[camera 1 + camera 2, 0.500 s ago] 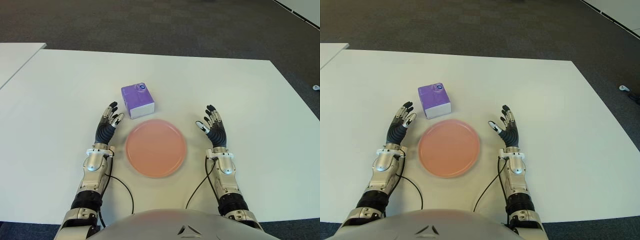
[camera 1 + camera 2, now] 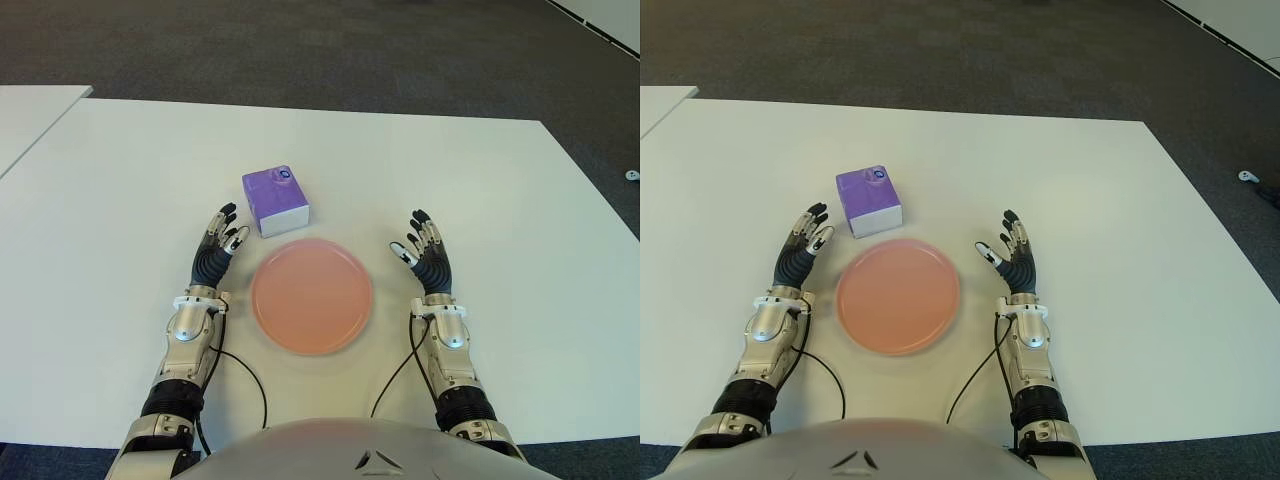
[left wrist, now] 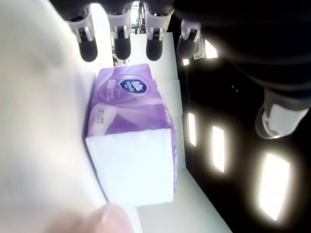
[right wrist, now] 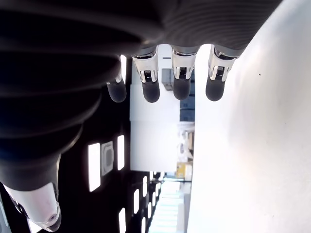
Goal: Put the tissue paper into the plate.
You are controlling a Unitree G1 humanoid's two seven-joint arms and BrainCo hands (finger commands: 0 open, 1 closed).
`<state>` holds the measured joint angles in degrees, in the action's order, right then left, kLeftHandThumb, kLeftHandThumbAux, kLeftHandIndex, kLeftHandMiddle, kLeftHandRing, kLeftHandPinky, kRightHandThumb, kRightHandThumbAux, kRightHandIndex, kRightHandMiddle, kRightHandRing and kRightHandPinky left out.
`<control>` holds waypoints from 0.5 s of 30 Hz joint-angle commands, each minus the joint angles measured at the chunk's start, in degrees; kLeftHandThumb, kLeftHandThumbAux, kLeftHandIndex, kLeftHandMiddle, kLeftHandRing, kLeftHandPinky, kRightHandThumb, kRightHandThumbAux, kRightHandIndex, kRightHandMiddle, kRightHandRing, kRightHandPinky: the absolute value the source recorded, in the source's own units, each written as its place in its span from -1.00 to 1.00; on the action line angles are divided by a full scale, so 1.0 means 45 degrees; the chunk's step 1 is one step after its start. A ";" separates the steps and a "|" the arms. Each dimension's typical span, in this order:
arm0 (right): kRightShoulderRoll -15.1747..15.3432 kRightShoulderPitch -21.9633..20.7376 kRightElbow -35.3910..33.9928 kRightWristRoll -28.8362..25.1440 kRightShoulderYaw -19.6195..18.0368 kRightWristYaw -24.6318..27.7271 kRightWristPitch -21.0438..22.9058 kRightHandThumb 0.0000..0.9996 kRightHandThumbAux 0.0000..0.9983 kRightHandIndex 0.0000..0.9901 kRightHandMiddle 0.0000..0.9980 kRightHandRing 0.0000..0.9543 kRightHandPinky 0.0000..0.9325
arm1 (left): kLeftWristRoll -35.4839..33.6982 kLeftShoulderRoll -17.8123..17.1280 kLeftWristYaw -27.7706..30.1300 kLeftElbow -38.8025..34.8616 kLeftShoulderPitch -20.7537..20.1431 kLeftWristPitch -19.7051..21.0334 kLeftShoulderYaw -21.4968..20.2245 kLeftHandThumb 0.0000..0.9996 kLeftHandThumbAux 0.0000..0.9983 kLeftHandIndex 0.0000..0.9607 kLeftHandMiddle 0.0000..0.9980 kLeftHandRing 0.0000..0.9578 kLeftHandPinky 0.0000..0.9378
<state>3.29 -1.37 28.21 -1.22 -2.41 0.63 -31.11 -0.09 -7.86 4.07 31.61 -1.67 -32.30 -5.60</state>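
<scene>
Just ahead of the spread, empty left hand [image 2: 217, 250] sits the tissue pack [image 2: 275, 200].

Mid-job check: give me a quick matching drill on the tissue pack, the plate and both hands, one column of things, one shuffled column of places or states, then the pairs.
Things:
1. tissue pack
2. plate
3. left hand
4. right hand

Places or states:
A. open, holding nothing, on the plate's right side
B. pink, nothing in it, between the two hands
C. purple and white, on the white table, just beyond the plate's far left rim
D. open, fingers pointing toward the tissue pack, not touching it

Pairs: 1-C, 2-B, 3-D, 4-A
</scene>
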 commanded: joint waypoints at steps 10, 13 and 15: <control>-0.0507 0.0819 0.1882 0.0280 0.0364 0.0084 0.0429 -1.00 0.35 -1.00 -1.00 -1.00 -1.00 | 0.2413 -0.2807 -0.1371 0.1266 -0.1635 -0.0272 -0.0113 -0.99 -0.18 -1.00 -1.00 -1.00 -1.00; -0.0503 0.0744 0.1983 0.0311 0.0371 0.0055 0.0414 -1.00 0.35 -1.00 -1.00 -1.00 -1.00 | 0.3069 -0.3277 -0.1855 0.1132 -0.1993 -0.0309 0.0038 -0.98 -0.20 -1.00 -1.00 -1.00 -1.00; -0.0499 0.0685 0.2090 0.0342 0.0386 0.0047 0.0296 -1.00 0.35 -1.00 -1.00 -1.00 -1.00 | 0.4097 -0.3916 -0.2457 0.0934 -0.2561 -0.0204 0.0267 -0.94 -0.21 -1.00 -1.00 -1.00 -1.00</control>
<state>3.12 -3.04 29.97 -1.12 -2.08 0.73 -31.61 12.86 -22.48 -3.89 36.61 -9.88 -32.98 -5.99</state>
